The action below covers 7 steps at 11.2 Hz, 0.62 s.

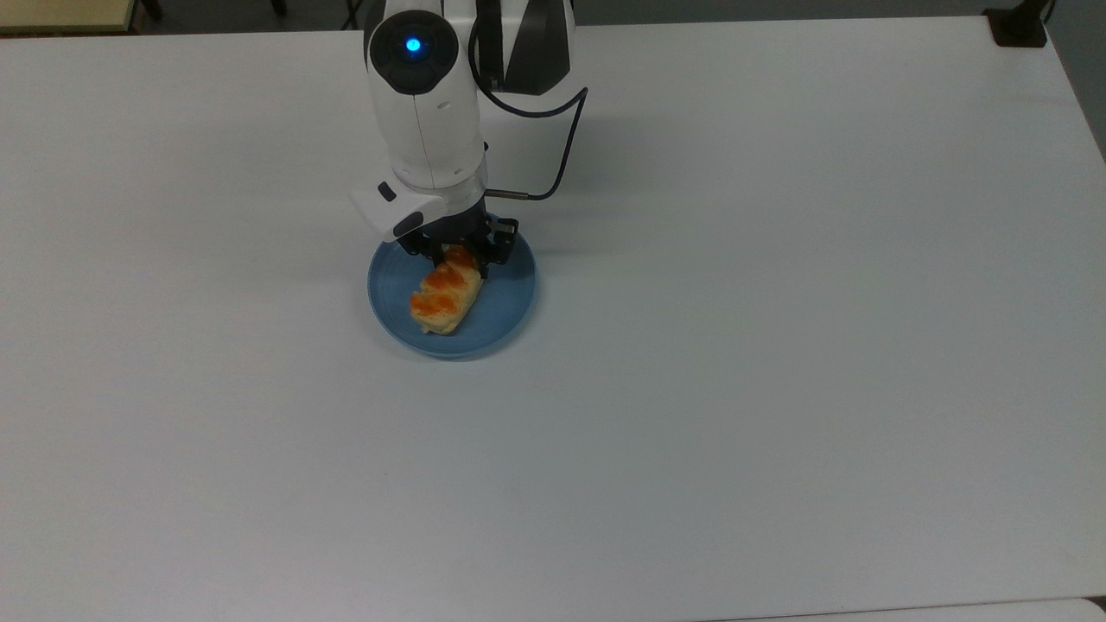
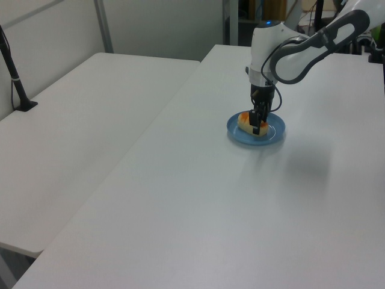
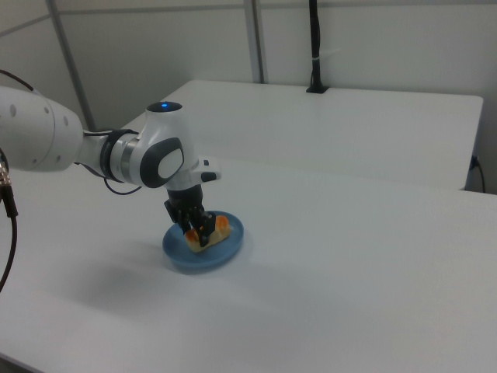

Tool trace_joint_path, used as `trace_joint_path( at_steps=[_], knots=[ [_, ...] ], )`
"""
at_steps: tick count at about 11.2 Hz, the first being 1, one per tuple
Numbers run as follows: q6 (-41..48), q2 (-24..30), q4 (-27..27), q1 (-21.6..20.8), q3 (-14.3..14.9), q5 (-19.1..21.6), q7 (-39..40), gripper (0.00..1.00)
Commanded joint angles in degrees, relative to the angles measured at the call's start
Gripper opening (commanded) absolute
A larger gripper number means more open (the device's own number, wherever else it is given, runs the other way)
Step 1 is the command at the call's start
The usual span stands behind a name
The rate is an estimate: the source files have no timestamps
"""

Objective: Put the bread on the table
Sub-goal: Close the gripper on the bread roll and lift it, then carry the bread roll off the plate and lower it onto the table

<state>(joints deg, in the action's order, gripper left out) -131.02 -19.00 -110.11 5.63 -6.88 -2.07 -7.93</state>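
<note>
The one gripper (image 1: 455, 256) is down over the far end of the bread (image 1: 445, 295), a finger on each side of that end and both right against the roll, so it looks closed on the bread. In the left view the gripper (image 2: 257, 123) hangs straight down from the white arm (image 2: 283, 51) and covers much of the bread (image 2: 244, 118); in the right view the gripper (image 3: 196, 225) sits on the roll's end toward the right view's left, with the bread (image 3: 215, 230) showing beside it.

There is one bread, lying on the single blue plate (image 1: 501, 311), slanted across it, with its orange patches up. Its free end points toward the top view's bottom left. The plate (image 3: 178, 252) rests flat on the table (image 1: 734, 345). A black cable (image 1: 566, 147) loops from the wrist. A second white table (image 2: 78, 120) stands beside it at the left view's left.
</note>
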Motion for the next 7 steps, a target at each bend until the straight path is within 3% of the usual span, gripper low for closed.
trace_joint_path(
  at_steps=[1, 3, 5, 7],
  knots=[
    [7.4, 3.78, 3.39, -0.36, -1.11, 0.31, -0.06, 0.52],
    [14.71, 5.28, 7.53, -0.36, -5.58, 0.31, -0.59, 0.52],
    [14.92, 5.03, 7.72, -0.44, -10.59, -0.12, -0.07, 0.54],
    [14.39, 3.28, 7.55, -3.5, -12.63, -3.18, 0.2, 0.54]
  ],
)
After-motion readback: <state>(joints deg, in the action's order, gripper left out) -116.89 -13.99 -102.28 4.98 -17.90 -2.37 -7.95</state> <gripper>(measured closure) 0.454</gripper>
